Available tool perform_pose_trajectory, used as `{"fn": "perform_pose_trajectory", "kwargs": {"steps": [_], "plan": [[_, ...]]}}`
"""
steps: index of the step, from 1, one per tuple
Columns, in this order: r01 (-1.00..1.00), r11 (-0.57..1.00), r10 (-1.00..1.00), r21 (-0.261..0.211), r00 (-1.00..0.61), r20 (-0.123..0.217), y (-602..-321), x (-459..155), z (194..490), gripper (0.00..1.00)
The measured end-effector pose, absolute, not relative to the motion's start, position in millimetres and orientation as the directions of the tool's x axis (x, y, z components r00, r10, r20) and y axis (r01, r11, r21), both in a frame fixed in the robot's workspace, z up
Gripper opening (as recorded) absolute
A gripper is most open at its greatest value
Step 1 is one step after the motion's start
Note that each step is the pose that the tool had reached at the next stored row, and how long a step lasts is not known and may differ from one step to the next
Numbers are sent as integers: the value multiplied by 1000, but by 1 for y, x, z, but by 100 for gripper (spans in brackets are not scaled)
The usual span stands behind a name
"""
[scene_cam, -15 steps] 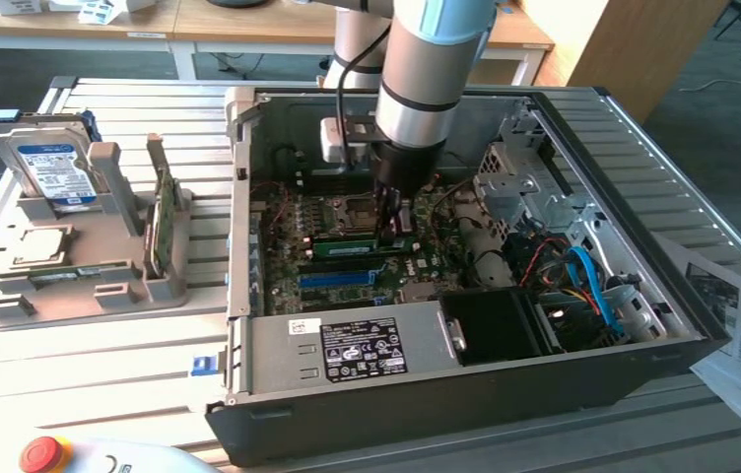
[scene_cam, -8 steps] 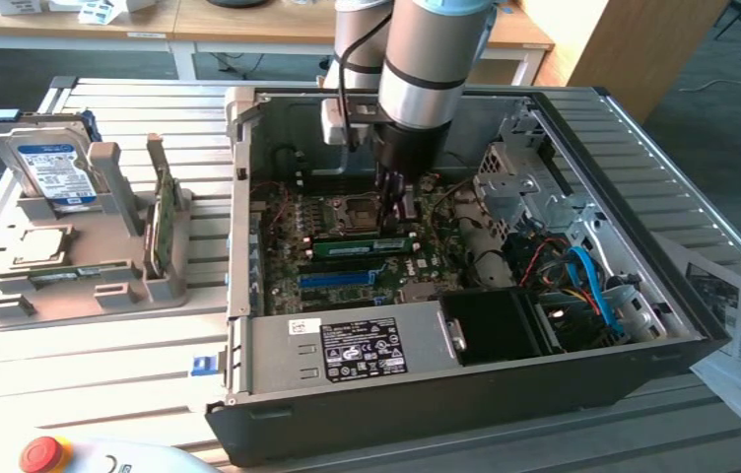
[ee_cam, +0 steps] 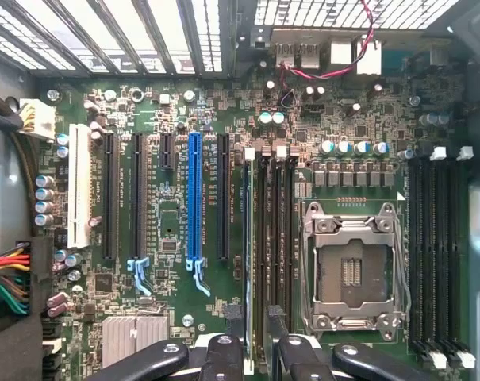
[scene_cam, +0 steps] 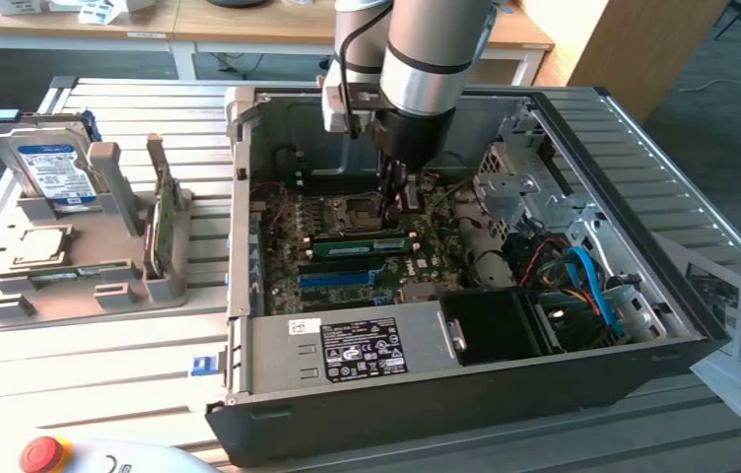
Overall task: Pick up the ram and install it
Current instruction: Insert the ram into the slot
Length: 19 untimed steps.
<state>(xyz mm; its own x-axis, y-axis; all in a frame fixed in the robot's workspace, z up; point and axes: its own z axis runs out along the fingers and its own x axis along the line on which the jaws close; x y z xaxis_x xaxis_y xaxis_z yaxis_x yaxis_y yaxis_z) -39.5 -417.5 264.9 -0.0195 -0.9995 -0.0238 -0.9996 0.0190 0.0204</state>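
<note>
The ram (scene_cam: 360, 244) is a thin green stick standing on edge in a memory slot of the motherboard (scene_cam: 295, 286), inside the open computer case (scene_cam: 476, 394). In the wrist view the ram (ee_cam: 247, 238) shows edge-on as a narrow line beside the empty black slots, with a white clip at its far end. My gripper (scene_cam: 401, 202) hangs just above one end of it, reaching down into the case. Its two dark fingers (ee_cam: 233, 337) stand on either side of the stick's edge with a gap between them, so my gripper (ee_cam: 254, 341) is open and holds nothing.
A long blue slot strip (ee_cam: 193, 198) and the bare CPU socket (ee_cam: 351, 270) flank the memory slots. The power supply (scene_cam: 344, 350) and cables (scene_cam: 581, 276) crowd the case's front. At the exterior view's left, a grey holder (scene_cam: 82, 286) carries a hard drive (scene_cam: 48, 168) and a broad green card (scene_cam: 161, 222).
</note>
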Motion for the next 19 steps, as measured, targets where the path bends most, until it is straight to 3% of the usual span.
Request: {"fn": "perform_pose_trajectory", "kwargs": {"steps": [19], "plan": [[-1000,19,-1000,20,-19,-23,-417,-39,300,25]]}}
